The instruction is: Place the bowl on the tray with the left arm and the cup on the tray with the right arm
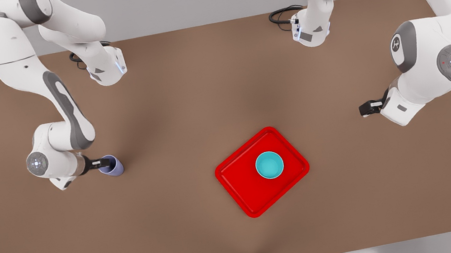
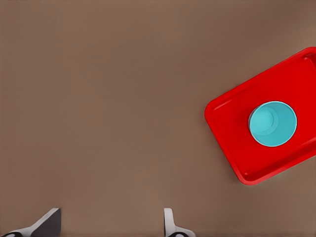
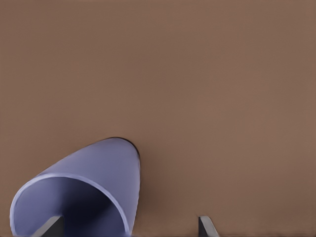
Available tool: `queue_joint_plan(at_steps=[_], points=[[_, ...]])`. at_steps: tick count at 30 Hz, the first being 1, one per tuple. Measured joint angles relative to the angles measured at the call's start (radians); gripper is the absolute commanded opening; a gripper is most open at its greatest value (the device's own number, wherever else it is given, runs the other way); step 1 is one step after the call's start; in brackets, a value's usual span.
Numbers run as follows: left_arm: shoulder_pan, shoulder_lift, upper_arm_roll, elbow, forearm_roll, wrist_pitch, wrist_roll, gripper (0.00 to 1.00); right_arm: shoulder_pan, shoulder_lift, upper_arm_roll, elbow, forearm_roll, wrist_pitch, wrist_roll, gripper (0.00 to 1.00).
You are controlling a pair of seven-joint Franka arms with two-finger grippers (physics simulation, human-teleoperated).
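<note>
The bowl (image 1: 269, 165) sits inside the tray (image 1: 238, 174), near one rim; bare brown table (image 1: 184, 97) surrounds the tray. The right gripper (image 1: 101, 164) is spread, one finger inside the cup (image 1: 112, 165). The left gripper (image 1: 367, 108) hangs spread, empty, well apart from the tray.

Light is even and diffuse across the brown table (image 1: 181, 83), slightly darker toward the middle in the front view, with no hard-edged shadows. Soft, faint shading sits beneath the red tray (image 1: 240, 188) and beside the cup (image 3: 84, 192), whose inner wall darkens toward its base, and there is no glare. All 3 renders look slightly smoothed, with soft edges on the finger pads (image 2: 47, 222) in the left wrist view.
</note>
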Motion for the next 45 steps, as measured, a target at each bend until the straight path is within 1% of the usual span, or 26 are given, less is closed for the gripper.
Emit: queue_joint_plan(at_steps=[3,8,9,10,11,24,26,27,29,33,36,38,39,40,43,44,45], points=[[0.0,0.0,0.0,-0.001,0.0,0.0,-0.001,1.0,-0.001,0.017,-0.007,-0.026,0.0,0.057,0.0,1.0],[0.0,0.006,0.0,-0.003,-0.001,0.0,-0.002,1.0,-0.001,0.05,-0.013,-0.026,0.0,0.084,0.008,1.0],[0.0,0.006,0.0,-0.003,-0.001,0.0,-0.002,1.0,-0.001,0.05,-0.013,-0.026,0.0,0.084,0.011,0.78],[0.0,0.006,0.0,-0.005,-0.002,0.0,-0.002,1.0,0.0,0.05,-0.013,-0.026,0.0,0.084,0.012,0.48],[0.0,0.006,0.0,-0.005,-0.002,-0.001,-0.002,1.0,0.001,0.05,-0.013,-0.026,0.0,0.073,0.019,0.21],[-0.001,0.006,-0.002,-0.005,-0.002,-0.006,-0.006,1.0,0.017,0.054,-0.012,-0.019,0.004,0.069,0.034,0.21],[0.0,0.006,-0.002,-0.005,-0.002,-0.006,-0.005,1.0,0.022,0.044,-0.01,-0.014,0.007,0.045,0.032,0.21],[0.0,0.006,-0.002,-0.005,-0.002,-0.006,-0.005,1.0,0.037,0.017,-0.01,0.009,0.008,0.009,0.03,0.21],[0.0,0.006,-0.002,-0.005,-0.002,-0.005,-0.005,1.0,0.049,-0.037,-0.004,0.034,0.013,-0.003,0.026,0.21],[-0.002,0.005,-0.002,-0.005,-0.002,-0.008,-0.006,1.0,0.124,-0.048,0.002,0.174,0.061,-0.054,0.076,0.21],[-0.001,0.005,-0.002,-0.005,-0.002,-0.008,-0.006,1.0,0.274,-0.035,-0.005,0.294,0.066,-0.055,0.231,0.21],[-0.003,0.005,-0.011,-0.005,-0.002,-0.009,-0.009,1.0,0.376,0.005,-0.011,0.37,0.064,-0.077,0.355,0.21],[-0.001,0.005,-0.011,-0.005,-0.002,-0.009,-0.009,1.0,0.444,0.066,-0.043,0.49,0.06,-0.161,0.417,0.21],[-0.002,0.005,-0.011,-0.005,-0.002,-0.009,-0.009,1.0,0.506,0.121,-0.086,0.58,0.059,-0.202,0.444,0.21],[-0.001,0.005,-0.012,-0.005,-0.002,-0.009,-0.009,1.0,0.616,0.331,-0.145,0.847,0.057,-0.265,0.493,0.21],[-0.002,0.005,-0.012,-0.005,-0.002,-0.009,-0.009,1.0,0.667,0.396,-0.189,0.958,0.058,-0.313,0.493,0.21],[-0.002,0.005,-0.012,-0.005,-0.002,-0.009,-0.009,1.0,0.675,0.443,-0.201,1.01,0.088,-0.32,0.493,0.21]])
